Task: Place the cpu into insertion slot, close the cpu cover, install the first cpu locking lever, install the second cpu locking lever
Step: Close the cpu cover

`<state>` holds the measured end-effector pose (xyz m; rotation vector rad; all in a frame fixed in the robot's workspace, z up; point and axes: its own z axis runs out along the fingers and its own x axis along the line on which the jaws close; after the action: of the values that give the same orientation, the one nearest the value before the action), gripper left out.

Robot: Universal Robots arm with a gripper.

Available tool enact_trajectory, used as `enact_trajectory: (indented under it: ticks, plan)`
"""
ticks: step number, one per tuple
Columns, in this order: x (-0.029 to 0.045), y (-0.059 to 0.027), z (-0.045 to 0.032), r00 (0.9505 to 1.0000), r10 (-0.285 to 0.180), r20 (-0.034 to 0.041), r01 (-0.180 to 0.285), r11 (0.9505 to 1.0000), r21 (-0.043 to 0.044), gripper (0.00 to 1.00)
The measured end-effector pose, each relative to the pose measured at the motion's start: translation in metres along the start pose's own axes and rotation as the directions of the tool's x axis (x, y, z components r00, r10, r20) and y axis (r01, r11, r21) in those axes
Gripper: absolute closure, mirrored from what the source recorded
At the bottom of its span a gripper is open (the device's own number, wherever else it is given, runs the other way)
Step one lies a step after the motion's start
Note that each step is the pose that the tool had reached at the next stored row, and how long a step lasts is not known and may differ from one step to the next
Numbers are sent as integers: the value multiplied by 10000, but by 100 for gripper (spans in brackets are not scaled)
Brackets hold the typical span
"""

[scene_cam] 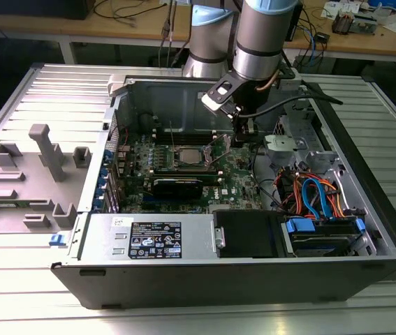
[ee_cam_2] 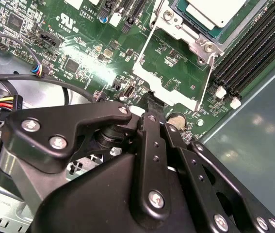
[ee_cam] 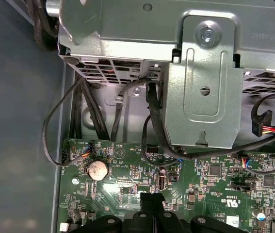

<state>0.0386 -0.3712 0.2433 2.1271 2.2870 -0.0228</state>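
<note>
The cpu (ee_cam_2: 219, 12) is a dull silver square lying in the black-rimmed insertion slot (ee_cam_2: 191, 30); in the exterior view the cpu (scene_cam: 186, 155) sits mid-motherboard. The cpu cover (ee_cam_2: 169, 90), a shiny frame with a large window, stands swung open away from the slot toward my gripper. My gripper (ee_cam_2: 152, 104) has its black fingers shut together, tips at the cover's free edge; I cannot tell if they pinch it. A thin wire lever (ee_cam_2: 208, 77) runs along the cover's side. In the exterior view the gripper (scene_cam: 243, 139) hangs inside the case on the view's right of the slot.
Long black memory slots (ee_cam_2: 253, 53) flank the socket. A black card (scene_cam: 177, 185) lies nearer the camera. A coin battery (ee_cam: 97, 170), black cables (ee_cam: 154, 131) and a metal drive cage (ee_cam: 200, 97) sit close to the fingers. Coloured cables (scene_cam: 309, 192) fill the case's right.
</note>
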Motion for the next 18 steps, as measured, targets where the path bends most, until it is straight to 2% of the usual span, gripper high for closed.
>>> enact_trajectory:
  ticks: [15,18]
  plan:
    - [1,-8,2,10000,1,-1,-1,10000,1,89]
    - [2,-37,1,10000,1,0,-1,10000,1,89]
